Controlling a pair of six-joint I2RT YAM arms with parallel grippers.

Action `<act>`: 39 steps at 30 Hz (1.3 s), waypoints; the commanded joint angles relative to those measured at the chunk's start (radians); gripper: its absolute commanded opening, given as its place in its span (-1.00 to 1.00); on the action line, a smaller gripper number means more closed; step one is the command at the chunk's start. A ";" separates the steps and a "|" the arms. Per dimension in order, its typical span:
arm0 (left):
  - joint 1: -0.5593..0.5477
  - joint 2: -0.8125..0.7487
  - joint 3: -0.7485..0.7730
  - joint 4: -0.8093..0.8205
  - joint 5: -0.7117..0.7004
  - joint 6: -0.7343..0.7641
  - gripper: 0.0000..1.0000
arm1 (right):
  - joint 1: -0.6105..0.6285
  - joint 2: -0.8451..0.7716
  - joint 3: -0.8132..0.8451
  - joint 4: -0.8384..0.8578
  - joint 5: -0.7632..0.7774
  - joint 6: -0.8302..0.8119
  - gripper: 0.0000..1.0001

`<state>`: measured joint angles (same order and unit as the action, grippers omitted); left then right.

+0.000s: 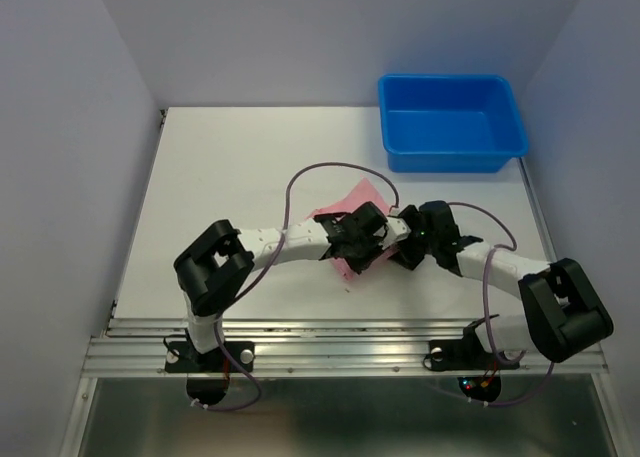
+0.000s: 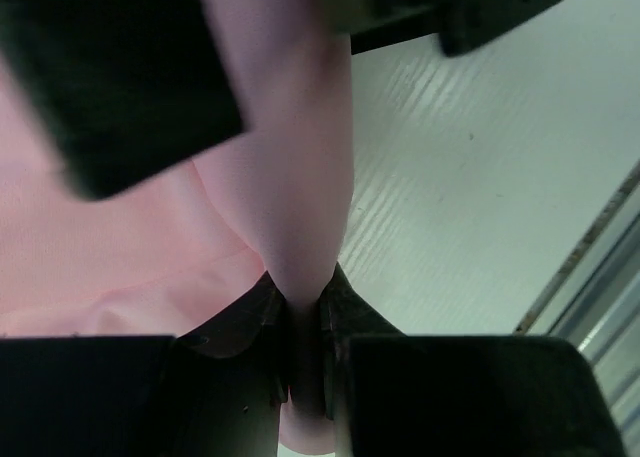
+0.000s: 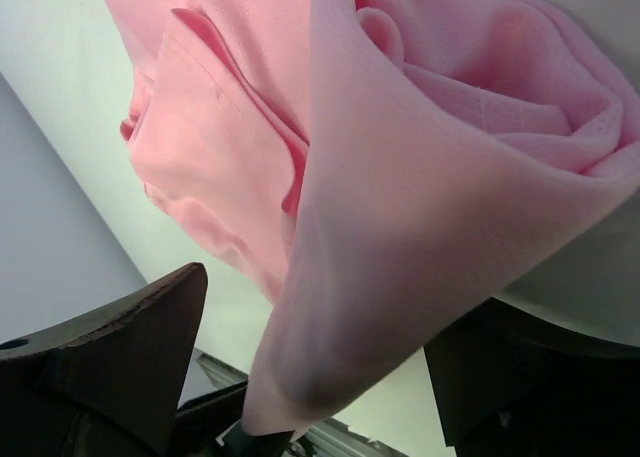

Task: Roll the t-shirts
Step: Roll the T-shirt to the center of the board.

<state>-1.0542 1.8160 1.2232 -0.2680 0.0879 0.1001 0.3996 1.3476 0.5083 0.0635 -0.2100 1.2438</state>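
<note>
The light pink t-shirt (image 1: 357, 195) lies bunched near the middle front of the table (image 1: 230, 167), mostly covered by both grippers. My left gripper (image 1: 362, 239) is shut on a pinched fold of the shirt (image 2: 300, 177), the fabric squeezed between its fingertips (image 2: 262, 307). My right gripper (image 1: 408, 245) meets it from the right. In the right wrist view its fingers (image 3: 130, 357) stand wide apart, and a loosely rolled bundle of the shirt (image 3: 420, 197) hangs between them without being clamped.
A rigid blue tub (image 1: 450, 122) stands at the table's back right corner. The metal rail (image 1: 340, 352) of the arm mounts runs along the near edge. White walls close in the left, back and right sides.
</note>
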 commanded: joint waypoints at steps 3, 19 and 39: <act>0.124 -0.008 0.044 -0.022 0.447 -0.057 -1.00 | -0.004 -0.106 0.039 -0.155 0.103 -0.058 0.80; 0.244 0.089 -0.093 0.211 0.877 -0.252 -1.00 | -0.004 -0.397 0.070 -0.429 0.322 -0.142 0.34; 0.292 0.181 -0.143 0.340 0.943 -0.359 -1.00 | 0.036 -0.303 0.070 -0.327 0.228 -0.291 -0.99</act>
<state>-0.7681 1.9949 1.1030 0.0422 1.0111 -0.2470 0.4198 1.0256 0.5869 -0.3477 0.0475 0.9730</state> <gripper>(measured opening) 0.222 0.015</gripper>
